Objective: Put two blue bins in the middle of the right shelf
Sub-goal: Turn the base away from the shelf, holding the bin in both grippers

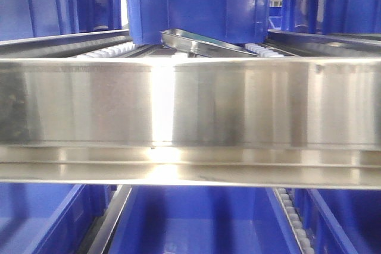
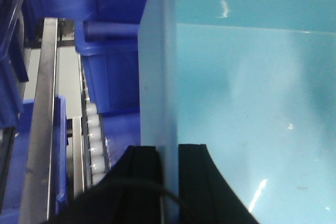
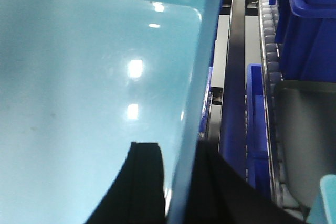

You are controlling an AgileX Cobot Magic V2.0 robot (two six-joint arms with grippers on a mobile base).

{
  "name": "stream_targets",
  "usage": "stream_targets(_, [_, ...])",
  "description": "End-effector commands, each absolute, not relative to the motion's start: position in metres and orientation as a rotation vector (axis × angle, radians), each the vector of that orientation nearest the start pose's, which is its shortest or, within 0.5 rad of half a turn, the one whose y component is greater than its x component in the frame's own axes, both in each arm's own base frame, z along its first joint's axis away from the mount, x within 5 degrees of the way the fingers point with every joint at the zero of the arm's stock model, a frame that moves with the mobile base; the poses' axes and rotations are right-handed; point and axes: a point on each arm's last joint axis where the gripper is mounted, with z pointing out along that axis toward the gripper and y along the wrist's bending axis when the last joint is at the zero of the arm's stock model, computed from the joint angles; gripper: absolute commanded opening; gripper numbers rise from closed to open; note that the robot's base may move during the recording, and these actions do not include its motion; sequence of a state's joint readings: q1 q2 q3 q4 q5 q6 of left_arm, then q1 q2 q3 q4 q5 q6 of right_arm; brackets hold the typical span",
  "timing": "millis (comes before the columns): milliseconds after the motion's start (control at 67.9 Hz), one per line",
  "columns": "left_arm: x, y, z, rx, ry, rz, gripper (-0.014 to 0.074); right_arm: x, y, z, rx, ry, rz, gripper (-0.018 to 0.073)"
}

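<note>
Our left pincer (image 2: 169, 182) is clenched on the left wall of the bin (image 2: 252, 103). Our right pincer (image 3: 178, 187) grasps its right wall, near the shelf (image 3: 233, 77).

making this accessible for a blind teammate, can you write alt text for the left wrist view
The left gripper clamps the wall of a light blue bin, one black finger on each side. At the picture's left, dark blue bins sit beside a steel rail and a row of white rollers.

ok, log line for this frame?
grasp: bimanual | left gripper: shut on light blue bin wall | right gripper: shut on bin wall | front: steel shelf rail, dark blue bins behind
</note>
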State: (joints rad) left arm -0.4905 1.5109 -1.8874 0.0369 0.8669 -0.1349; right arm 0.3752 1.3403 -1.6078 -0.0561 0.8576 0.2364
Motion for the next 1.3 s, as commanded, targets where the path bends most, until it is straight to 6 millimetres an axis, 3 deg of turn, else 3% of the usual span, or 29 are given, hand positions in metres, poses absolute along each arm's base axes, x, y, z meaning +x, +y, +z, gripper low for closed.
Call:
stream_targets(0, [0.2782, -0.1491, 0.5220, 0.333, 1.818, -0.430, -0.0111, 0.2569, 0.0970, 0.4794, -0.168, 2.033, 0.313, -0.0153])
stream_targets(1281, [0.2784, -0.1492, 0.5228, 0.331, 1.809, -0.431, -0.0111, 0.2581, 0.0976, 0.4823, -0.167, 1.998, 0.321, -0.0153])
